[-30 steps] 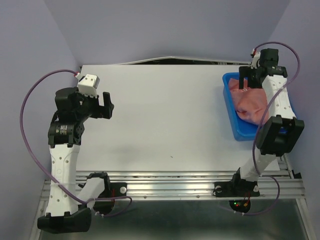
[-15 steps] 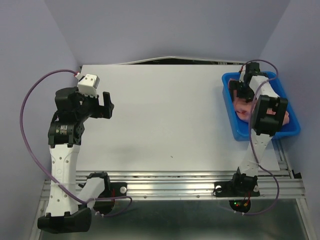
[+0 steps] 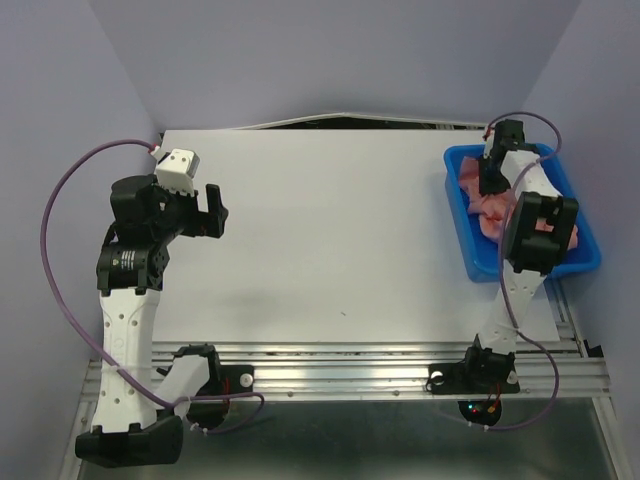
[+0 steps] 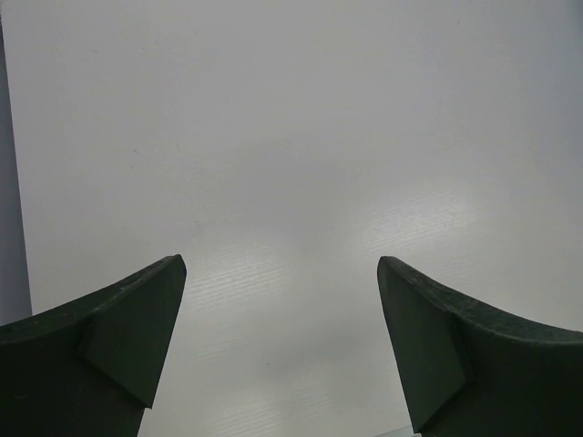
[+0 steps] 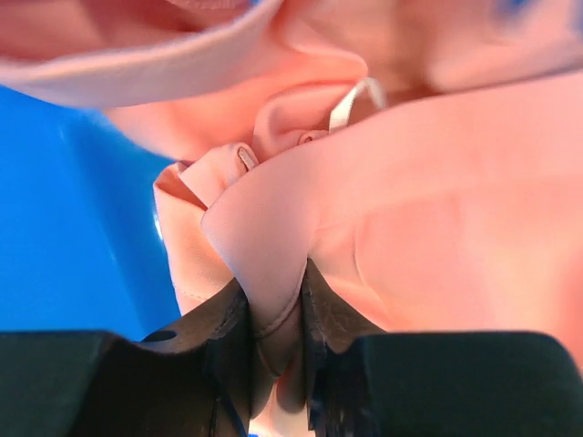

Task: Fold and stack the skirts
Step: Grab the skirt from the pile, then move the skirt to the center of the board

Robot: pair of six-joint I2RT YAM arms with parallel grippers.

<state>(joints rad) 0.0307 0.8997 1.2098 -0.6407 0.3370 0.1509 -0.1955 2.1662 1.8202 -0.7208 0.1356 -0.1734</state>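
Salmon-pink skirts [image 3: 492, 210] lie bunched in the blue bin [image 3: 470, 245] at the table's far right. My right gripper [image 3: 492, 185] is down inside the bin. In the right wrist view it [image 5: 275, 300] is shut on a fold of the pink skirt cloth [image 5: 264, 237], the jaws pinching it tight, with more pink cloth [image 5: 437, 209] filling the view. My left gripper [image 3: 212, 208] hangs over the bare left part of the table, far from the bin. Its jaws stand wide open with nothing between the fingertips [image 4: 137, 319].
The white table [image 3: 320, 230] spreads between the two arms. The bin's blue wall [image 5: 82, 228] stands close on the left of my right gripper. Purple walls close the space at the back and sides.
My right gripper dropped from above the bin's far edge into the bin and closed on a fold of skirt cloth. The left arm has not moved.
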